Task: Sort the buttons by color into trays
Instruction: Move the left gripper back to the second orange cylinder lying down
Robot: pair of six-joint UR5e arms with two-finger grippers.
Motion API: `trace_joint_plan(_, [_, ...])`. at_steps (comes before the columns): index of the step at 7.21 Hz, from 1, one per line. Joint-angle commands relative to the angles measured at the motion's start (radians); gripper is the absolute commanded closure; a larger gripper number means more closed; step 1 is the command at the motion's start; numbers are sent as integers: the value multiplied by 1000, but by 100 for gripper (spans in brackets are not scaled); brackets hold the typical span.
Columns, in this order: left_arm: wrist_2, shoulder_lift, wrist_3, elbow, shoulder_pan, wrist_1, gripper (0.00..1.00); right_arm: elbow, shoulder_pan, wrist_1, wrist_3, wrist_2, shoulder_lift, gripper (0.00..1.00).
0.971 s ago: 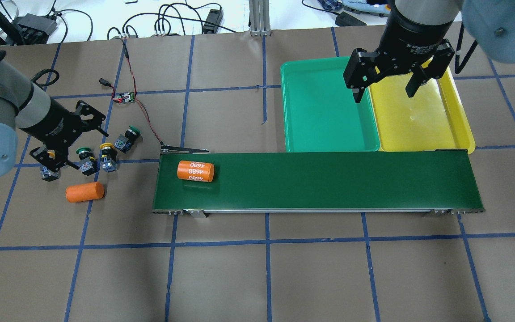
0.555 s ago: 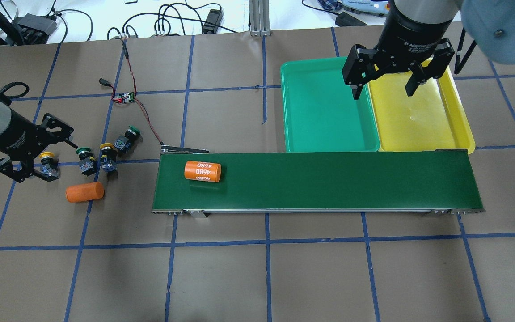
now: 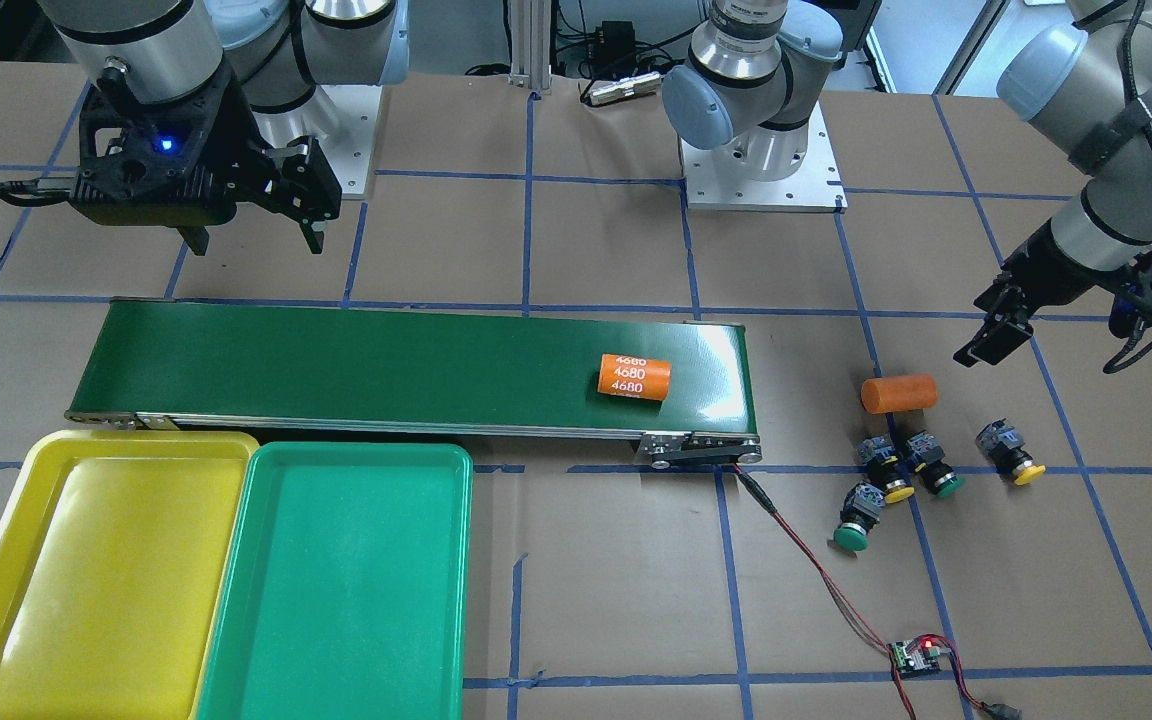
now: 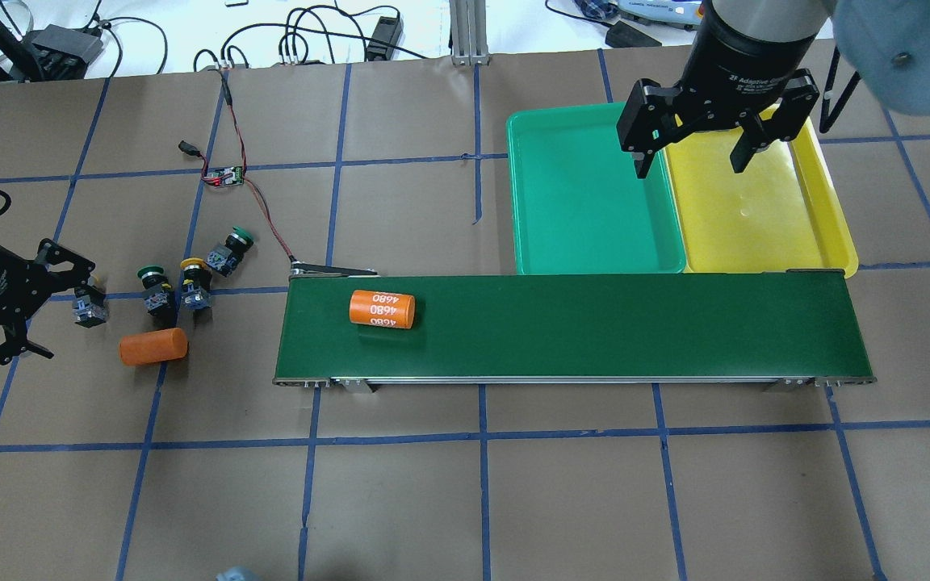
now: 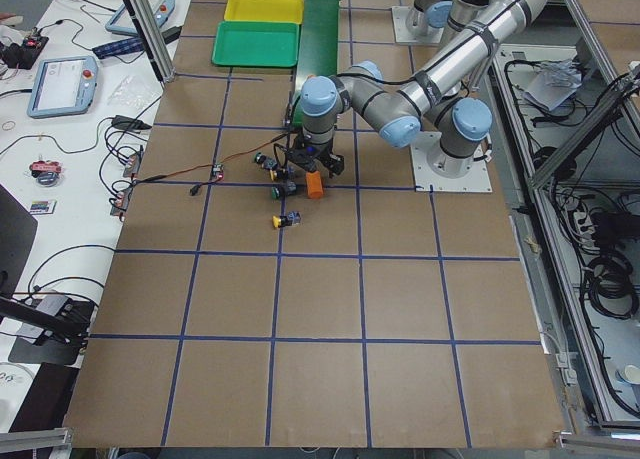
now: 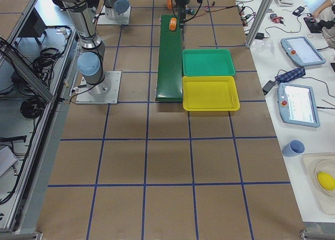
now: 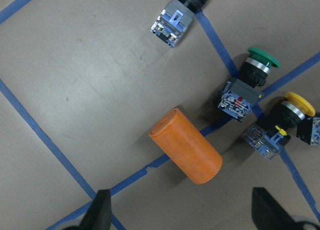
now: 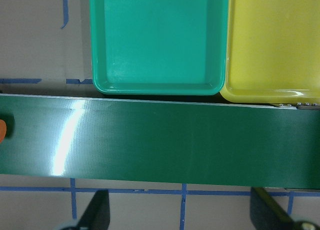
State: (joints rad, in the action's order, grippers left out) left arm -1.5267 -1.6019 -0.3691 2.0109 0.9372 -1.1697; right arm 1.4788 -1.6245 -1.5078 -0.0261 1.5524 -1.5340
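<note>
Left gripper (image 4: 57, 316): fingers apart, empty, off conveyor belt (image 4: 594, 327)'s left end. Right gripper (image 4: 693, 161): fingers apart, empty, above belt's far side. Buttons (image 4: 154, 290): four, off belt's left end. Green tray (image 4: 586, 202), yellow tray (image 4: 756, 218): beside belt's far edge.

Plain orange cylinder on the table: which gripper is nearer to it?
Left. The left gripper hovers close beside the plain orange cylinder; the right gripper hangs far off, at the conveyor belt's opposite end.
</note>
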Motion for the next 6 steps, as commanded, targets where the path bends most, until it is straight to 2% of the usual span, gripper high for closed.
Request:
trace_joint_plan(1, [-15,-13,-36,0,-3,2,0,0,0,0,0,-5,0,0])
trace_joint_plan(4, [-7,-32,-311,31,8,5,0,2,0,0,0,-5,0,0])
trace_joint_plan(6, [-9,-61,-315,52,49,98,0,0,0,3,2,-2,0,0])
